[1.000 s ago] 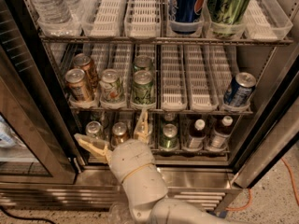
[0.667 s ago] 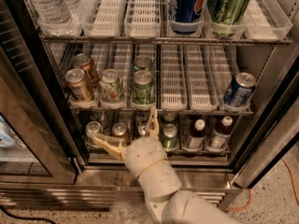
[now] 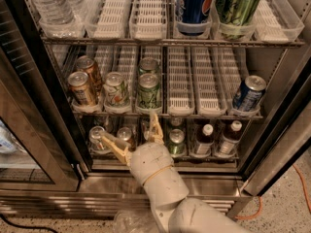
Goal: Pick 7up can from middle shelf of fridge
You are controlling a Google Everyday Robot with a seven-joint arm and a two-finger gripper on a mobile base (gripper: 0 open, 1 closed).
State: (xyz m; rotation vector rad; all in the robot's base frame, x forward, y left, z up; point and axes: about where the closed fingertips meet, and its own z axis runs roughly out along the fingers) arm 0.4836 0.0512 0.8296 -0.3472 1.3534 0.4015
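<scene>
The 7up can, whitish-silver with green and reddish marks, stands upright near the front of the middle shelf in the fridge. It sits between a copper-orange can on its left and a dark green can on its right. My gripper is open, below and slightly right of the 7up can, in front of the bottom shelf. One finger reaches up to the middle shelf's front edge, the other points left. Nothing is between them.
A second copper can and another green can stand behind the front row. A blue can is at the shelf's right. Above are a water bottle and two large cans. Small cans and bottles fill the bottom shelf.
My arm has shifted right and reached further toward the fridge. The open gripper stayed at about the same height near the middle shelf's front edge. The cans have not moved.
</scene>
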